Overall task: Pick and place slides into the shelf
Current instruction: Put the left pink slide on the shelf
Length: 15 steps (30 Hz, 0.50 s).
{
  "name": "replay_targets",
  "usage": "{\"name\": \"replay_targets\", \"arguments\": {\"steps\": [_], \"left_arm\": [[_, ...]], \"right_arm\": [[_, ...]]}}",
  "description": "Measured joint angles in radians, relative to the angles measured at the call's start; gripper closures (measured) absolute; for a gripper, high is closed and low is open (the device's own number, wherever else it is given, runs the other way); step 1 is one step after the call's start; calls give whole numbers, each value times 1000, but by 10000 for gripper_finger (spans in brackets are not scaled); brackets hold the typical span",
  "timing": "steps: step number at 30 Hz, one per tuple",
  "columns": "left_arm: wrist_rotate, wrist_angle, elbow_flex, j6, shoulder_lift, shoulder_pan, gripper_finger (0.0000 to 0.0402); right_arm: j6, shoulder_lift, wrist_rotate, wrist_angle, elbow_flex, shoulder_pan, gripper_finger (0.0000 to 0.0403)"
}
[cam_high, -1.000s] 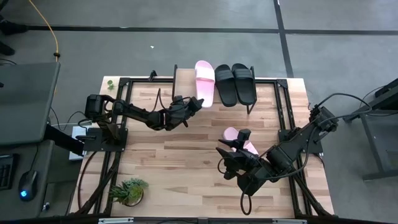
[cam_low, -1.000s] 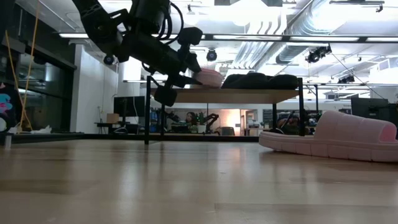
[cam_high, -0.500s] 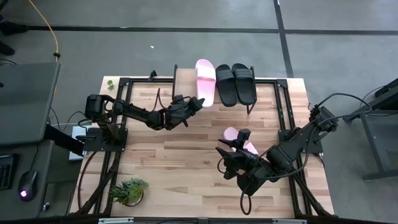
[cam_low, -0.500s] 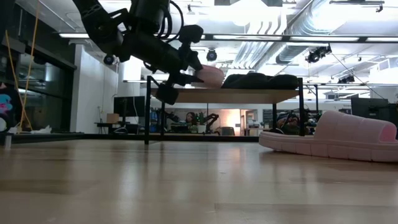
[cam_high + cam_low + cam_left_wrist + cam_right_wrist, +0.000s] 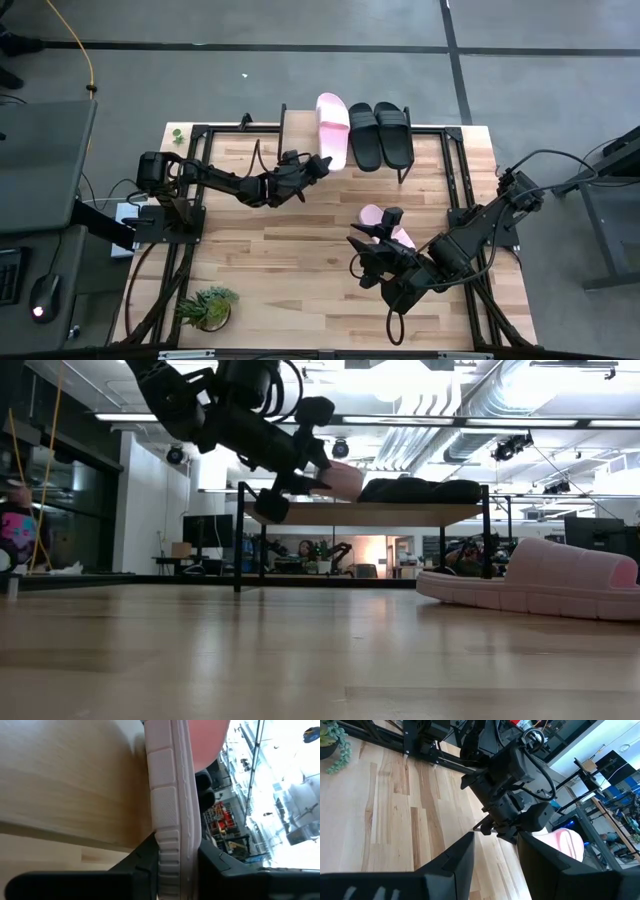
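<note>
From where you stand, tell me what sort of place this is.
Probably a robotics lab or workshop: exposed ceiling ducts, equipment racks beyond the table, and taped lines on a grey floor.

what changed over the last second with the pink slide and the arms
The left gripper, shut on the pink slide, has pushed it a little farther onto the shelf, beside the two black slides. The right gripper and the second pink slide on the table stayed put.

Left gripper (image 5: 318, 164) clamped, right gripper (image 5: 358, 262) spread, idle
</note>
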Motion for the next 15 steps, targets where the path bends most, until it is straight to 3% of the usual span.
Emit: {"name": "replay_targets", "arguments": {"steps": [8,15], "left_arm": [[13,-28,0,0,0,0,304],[25,-21,1,-1,0,0,249]], "right_arm": [[0,0,0,0,0,0,263],[1,0,0,0,0,0,263]]}}
